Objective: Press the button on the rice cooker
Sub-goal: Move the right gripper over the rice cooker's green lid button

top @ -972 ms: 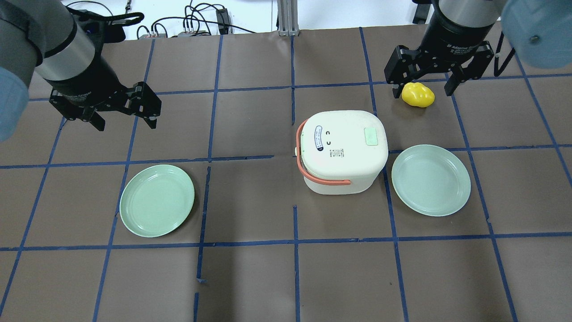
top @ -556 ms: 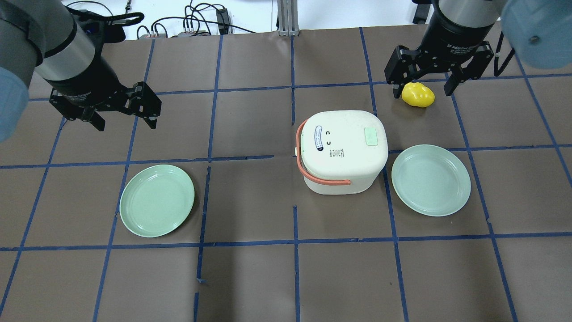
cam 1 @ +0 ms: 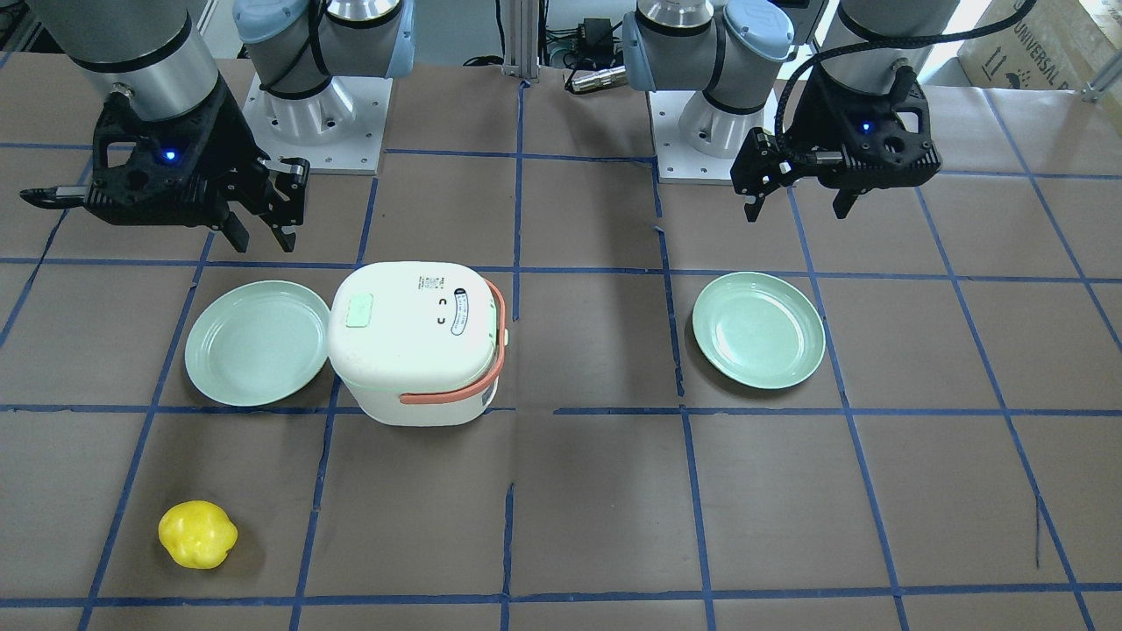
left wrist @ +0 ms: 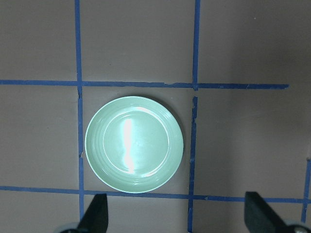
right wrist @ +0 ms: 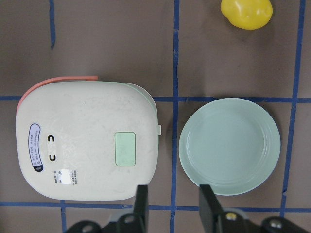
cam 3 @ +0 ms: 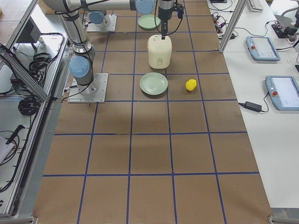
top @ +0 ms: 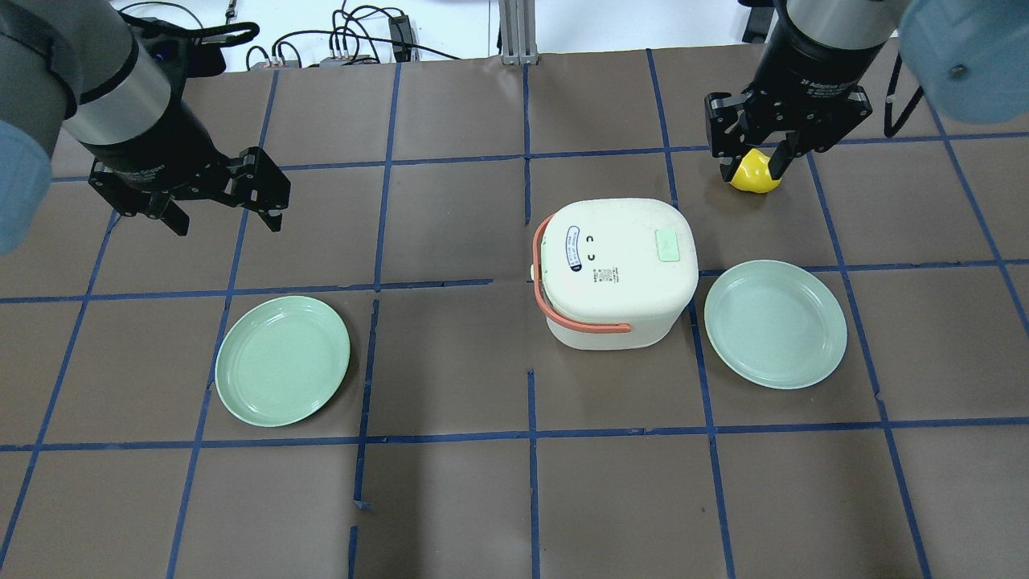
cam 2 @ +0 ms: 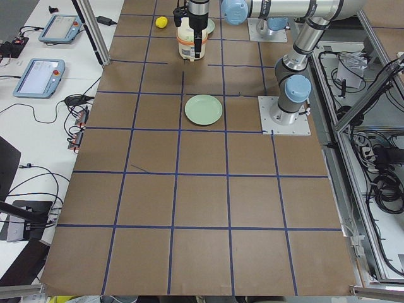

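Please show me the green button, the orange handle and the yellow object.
green button [right wrist: 126,149]: right wrist view, its centre.
orange handle [cam 1: 438,396]: front-facing view, its lower strip.
yellow object [cam 1: 197,534]: front-facing view, its middle.

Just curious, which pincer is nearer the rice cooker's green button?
Right. The right pincer hovers near the green button; the left pincer hangs far off, by a plate.

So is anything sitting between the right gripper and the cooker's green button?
Nothing visible does. In the right wrist view the green button lies bare on top of the rice cooker, just ahead of the right gripper. The orange handle hugs its edge; the plate and yellow object sit off to the side.
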Controlling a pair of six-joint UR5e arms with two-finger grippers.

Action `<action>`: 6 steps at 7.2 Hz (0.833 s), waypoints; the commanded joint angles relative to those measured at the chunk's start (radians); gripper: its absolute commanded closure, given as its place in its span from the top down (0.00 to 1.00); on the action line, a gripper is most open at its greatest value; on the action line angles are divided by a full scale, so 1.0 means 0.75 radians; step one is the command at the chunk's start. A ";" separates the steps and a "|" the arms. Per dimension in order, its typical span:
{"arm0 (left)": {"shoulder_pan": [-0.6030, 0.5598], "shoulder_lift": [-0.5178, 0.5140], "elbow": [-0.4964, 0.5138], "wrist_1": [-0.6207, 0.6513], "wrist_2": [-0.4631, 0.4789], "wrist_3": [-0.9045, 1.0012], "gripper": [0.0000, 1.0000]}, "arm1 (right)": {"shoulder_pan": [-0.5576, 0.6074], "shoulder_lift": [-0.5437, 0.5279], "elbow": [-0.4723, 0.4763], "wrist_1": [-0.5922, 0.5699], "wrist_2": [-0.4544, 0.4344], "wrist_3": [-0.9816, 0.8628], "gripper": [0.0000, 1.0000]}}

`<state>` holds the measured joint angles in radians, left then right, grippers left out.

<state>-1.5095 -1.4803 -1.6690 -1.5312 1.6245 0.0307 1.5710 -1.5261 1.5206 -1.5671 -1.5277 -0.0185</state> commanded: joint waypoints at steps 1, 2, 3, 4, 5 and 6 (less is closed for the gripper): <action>0.000 0.000 0.000 0.000 0.000 0.000 1.00 | 0.008 0.047 0.006 -0.031 0.034 -0.004 0.08; 0.000 0.000 0.000 0.000 0.000 0.000 1.00 | 0.012 0.079 0.028 -0.094 0.043 -0.002 0.08; 0.000 0.000 0.000 -0.002 0.000 0.000 1.00 | 0.020 0.100 0.060 -0.143 0.043 -0.002 0.08; 0.000 0.000 0.000 0.000 0.000 0.000 1.00 | 0.024 0.118 0.079 -0.164 0.043 0.002 0.08; 0.000 0.002 0.000 0.000 0.000 0.000 1.00 | 0.038 0.143 0.089 -0.179 0.043 0.006 0.08; 0.000 0.000 0.000 0.000 0.000 0.000 1.00 | 0.073 0.169 0.089 -0.211 0.043 0.010 0.08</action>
<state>-1.5094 -1.4797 -1.6690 -1.5311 1.6245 0.0307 1.6023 -1.4224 1.5825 -1.7001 -1.4957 -0.0144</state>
